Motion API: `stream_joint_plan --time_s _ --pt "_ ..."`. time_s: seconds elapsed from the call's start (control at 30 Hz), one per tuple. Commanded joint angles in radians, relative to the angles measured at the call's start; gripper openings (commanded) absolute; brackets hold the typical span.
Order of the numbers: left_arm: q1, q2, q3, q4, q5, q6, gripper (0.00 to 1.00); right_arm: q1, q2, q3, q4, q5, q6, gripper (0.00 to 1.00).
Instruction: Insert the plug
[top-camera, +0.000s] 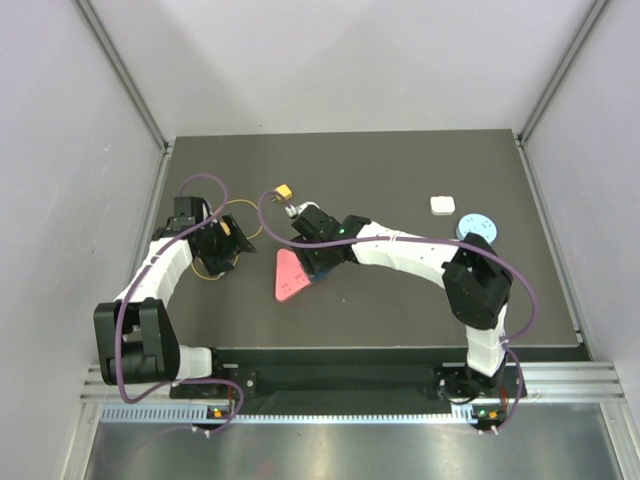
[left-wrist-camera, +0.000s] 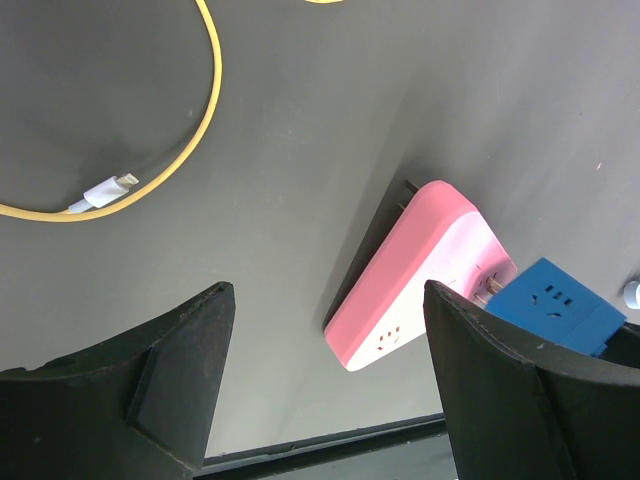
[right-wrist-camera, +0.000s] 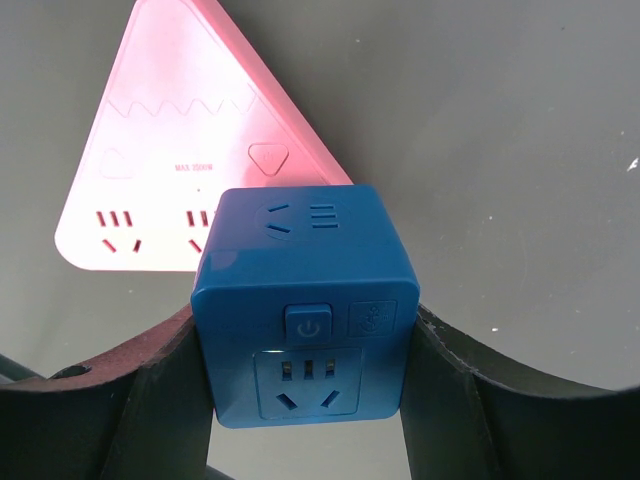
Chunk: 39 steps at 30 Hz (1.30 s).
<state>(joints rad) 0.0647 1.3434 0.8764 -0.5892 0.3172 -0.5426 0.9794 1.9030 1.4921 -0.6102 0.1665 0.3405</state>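
Observation:
A pink triangular power strip (top-camera: 289, 276) lies flat on the dark table, also seen in the left wrist view (left-wrist-camera: 415, 265) and the right wrist view (right-wrist-camera: 190, 150). My right gripper (top-camera: 318, 260) is shut on a blue cube adapter (right-wrist-camera: 305, 300), its fingers (right-wrist-camera: 150, 400) clamping both sides. The cube (left-wrist-camera: 555, 305) sits at the strip's right-hand socket, with its metal prongs (left-wrist-camera: 489, 287) still partly showing between the two. My left gripper (left-wrist-camera: 328, 300) is open and empty, left of the strip, low over the table (top-camera: 222, 240).
A yellow cable (left-wrist-camera: 205, 110) with a white connector (left-wrist-camera: 105, 190) loops beside my left gripper; a separate yellow plug (top-camera: 284, 190) lies further back. A white block (top-camera: 441, 204) and a light blue disc (top-camera: 474, 225) sit at the right.

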Motion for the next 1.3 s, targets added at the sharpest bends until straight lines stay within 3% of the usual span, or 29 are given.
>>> stream_joint_plan --time_s 0.0,0.43,0.63,0.83,1.27 --pt "0.000 -0.032 -0.001 0.012 0.000 0.015 0.80 0.005 0.031 0.013 0.023 -0.001 -0.012 0.00" --pt "0.000 -0.032 0.006 0.008 -0.017 -0.005 0.80 0.033 0.126 0.037 -0.039 0.068 -0.021 0.00" --pt "0.007 -0.033 0.033 -0.014 -0.118 -0.062 0.80 0.048 0.192 0.109 -0.128 0.091 -0.034 0.00" --pt "0.061 -0.027 0.056 -0.011 -0.115 -0.129 0.79 0.050 0.261 0.195 -0.197 0.064 -0.057 0.00" --pt "0.207 -0.136 -0.045 0.091 -0.234 -0.290 0.78 0.035 0.422 0.284 -0.200 -0.027 -0.104 0.00"
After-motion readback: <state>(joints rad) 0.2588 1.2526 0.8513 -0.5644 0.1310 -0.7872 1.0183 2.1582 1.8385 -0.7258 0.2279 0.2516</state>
